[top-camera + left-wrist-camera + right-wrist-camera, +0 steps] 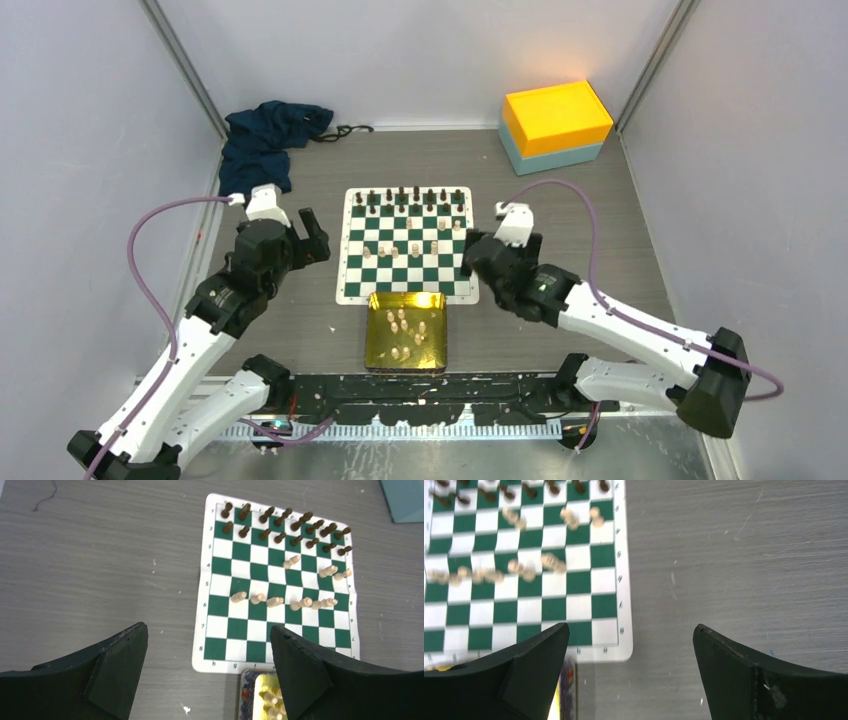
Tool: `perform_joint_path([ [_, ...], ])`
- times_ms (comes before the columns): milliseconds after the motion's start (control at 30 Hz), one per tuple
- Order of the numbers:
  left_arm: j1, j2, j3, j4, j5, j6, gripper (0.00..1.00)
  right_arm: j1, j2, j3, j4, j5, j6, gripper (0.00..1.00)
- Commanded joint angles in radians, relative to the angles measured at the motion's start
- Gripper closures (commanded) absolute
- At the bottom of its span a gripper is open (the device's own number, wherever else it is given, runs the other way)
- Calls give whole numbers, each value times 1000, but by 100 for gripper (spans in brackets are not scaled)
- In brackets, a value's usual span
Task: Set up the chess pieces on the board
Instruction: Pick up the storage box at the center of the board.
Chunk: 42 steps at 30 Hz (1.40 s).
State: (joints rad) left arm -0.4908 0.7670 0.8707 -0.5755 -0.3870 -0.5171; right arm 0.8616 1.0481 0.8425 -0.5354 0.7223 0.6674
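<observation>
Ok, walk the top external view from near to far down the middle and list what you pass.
Gold tray → near edge of the board, its nearest rows bare → cream chess pieces scattered mid-board → black pieces lined up on the far two rows.

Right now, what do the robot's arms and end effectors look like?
White links with black joints make up the left arm and right arm; a purple cable loops along each. The left end effector and right end effector each have two broad black wedge-shaped fingers.
</observation>
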Motion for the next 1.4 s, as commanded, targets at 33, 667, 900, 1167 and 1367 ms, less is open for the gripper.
perform_joint_path([
  [33, -8, -57, -13, -100, -46, -41, 2, 289, 54, 45, -214, 277, 185, 0],
  [667, -11, -74, -47, -99, 11, -73, 1, 533, 219, -76, 2, 82, 342, 16],
  [900, -11, -68, -69, -88, 7, -87, 1, 524, 295, -122, 123, 42, 349, 18],
  [1167, -14, -61, -82, -69, -4, -100, 1, 471, 380, -171, 263, -19, 350, 31],
  [1367, -17, -51, -88, -63, -6, -100, 1, 434, 393, -189, 283, -42, 347, 51],
])
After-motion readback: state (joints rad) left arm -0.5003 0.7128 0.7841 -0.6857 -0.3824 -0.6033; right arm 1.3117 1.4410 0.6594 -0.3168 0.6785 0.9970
